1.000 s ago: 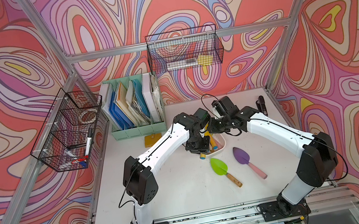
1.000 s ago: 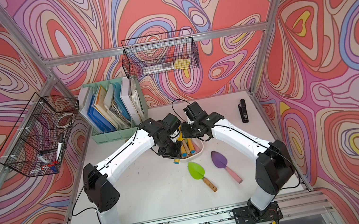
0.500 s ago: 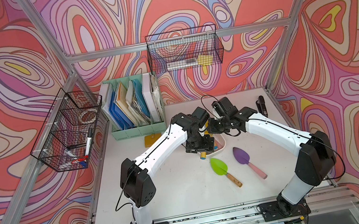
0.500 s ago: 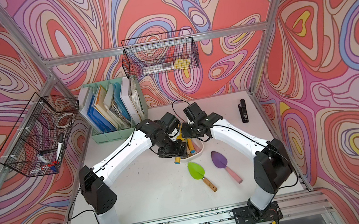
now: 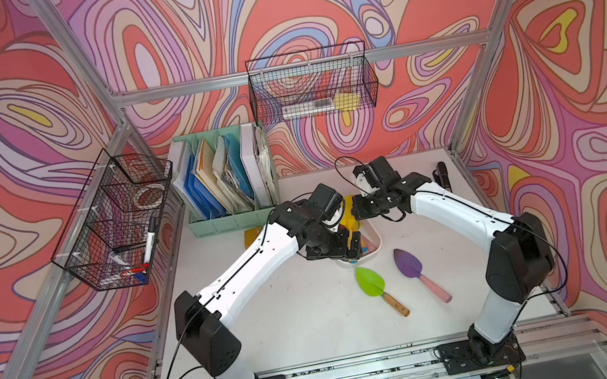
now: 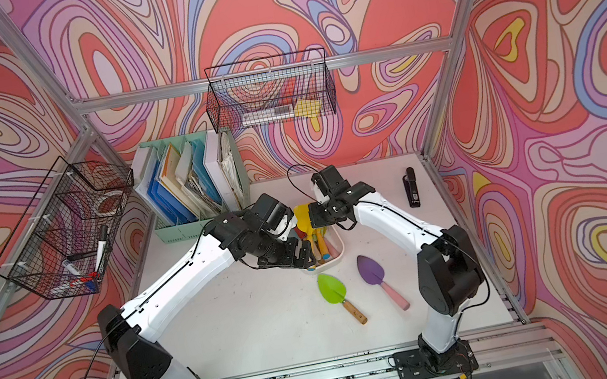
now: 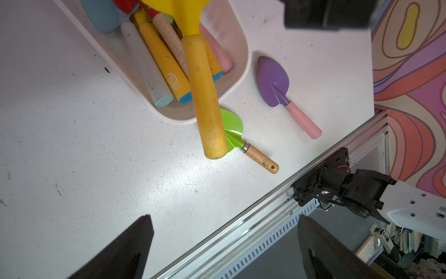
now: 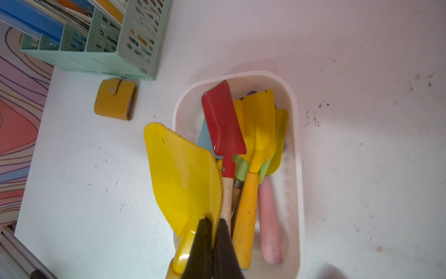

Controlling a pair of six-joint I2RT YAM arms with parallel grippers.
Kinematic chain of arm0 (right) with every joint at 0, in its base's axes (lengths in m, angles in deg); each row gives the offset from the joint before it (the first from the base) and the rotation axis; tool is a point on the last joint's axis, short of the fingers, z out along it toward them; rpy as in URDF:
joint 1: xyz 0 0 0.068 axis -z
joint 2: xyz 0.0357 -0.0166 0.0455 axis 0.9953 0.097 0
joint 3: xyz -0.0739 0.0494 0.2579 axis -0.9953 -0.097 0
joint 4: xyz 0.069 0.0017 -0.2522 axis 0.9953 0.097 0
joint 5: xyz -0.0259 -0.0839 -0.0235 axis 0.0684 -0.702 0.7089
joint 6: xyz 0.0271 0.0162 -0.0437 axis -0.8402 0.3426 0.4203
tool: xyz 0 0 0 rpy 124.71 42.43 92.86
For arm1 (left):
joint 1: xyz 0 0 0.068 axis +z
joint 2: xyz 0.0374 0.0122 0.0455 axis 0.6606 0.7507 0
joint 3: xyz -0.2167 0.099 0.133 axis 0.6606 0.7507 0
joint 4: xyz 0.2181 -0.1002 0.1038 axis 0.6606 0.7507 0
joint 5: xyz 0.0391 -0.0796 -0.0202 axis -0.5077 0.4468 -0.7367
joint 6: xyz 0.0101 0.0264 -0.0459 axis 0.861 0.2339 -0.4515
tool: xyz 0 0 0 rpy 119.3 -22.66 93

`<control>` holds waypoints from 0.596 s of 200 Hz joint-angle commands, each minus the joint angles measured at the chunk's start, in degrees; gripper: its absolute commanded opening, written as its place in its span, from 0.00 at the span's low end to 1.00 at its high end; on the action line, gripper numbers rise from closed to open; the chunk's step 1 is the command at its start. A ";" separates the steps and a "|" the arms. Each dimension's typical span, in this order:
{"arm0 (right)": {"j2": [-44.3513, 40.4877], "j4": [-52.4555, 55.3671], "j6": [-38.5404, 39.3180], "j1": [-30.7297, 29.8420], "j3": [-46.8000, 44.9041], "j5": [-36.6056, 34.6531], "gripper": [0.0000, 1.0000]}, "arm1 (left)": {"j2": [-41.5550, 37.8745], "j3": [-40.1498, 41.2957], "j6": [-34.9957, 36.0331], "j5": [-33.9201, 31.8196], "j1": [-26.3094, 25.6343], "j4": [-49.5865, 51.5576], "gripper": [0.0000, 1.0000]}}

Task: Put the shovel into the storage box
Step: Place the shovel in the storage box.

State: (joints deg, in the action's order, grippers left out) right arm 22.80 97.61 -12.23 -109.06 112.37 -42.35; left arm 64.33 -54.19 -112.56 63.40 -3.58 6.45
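The white storage box [image 8: 298, 145] holds several shovels: a red one [image 8: 223, 120], yellow ones and pastel handles. My right gripper [image 8: 214, 221] is shut on the blade edge of a yellow shovel [image 8: 181, 174] and holds it tilted over the box. Its orange-yellow handle [image 7: 207, 101] sticks out past the box rim [image 7: 241, 72]. My left gripper [image 7: 224, 217] is open beside the box, with nothing between its fingers and the handle well clear of them. A green shovel [image 5: 371, 282] and a purple shovel [image 5: 410, 264] lie on the table in front of the box [image 5: 375, 247].
A mint-green file organizer [image 5: 224, 179] stands at the back left, with a yellow wallet [image 8: 115, 99] in front of it. Black wire baskets hang on the back wall [image 5: 311, 86] and the left wall [image 5: 113, 220]. A black stapler [image 5: 443, 174] lies at the back right.
My left gripper has opened wide and drawn back slightly from the yellow shovel's handle. The right gripper stays shut on the blade.
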 commanded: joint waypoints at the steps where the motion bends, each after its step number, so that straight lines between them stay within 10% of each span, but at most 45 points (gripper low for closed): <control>1: 3.31 2.06 10.19 1.63 4.01 5.05 0.00 | -3.15 2.39 1.07 0.26 0.20 -3.97 0.99; 119: 18.68 10.50 27.77 8.01 19.21 12.00 0.00 | -10.43 11.15 0.35 2.82 0.19 -13.56 0.99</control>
State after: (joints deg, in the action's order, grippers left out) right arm 39.52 105.75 11.88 -101.71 128.61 -32.19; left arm 55.87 -43.88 -112.54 65.96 -3.58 -4.72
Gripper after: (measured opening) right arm 0.041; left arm 0.992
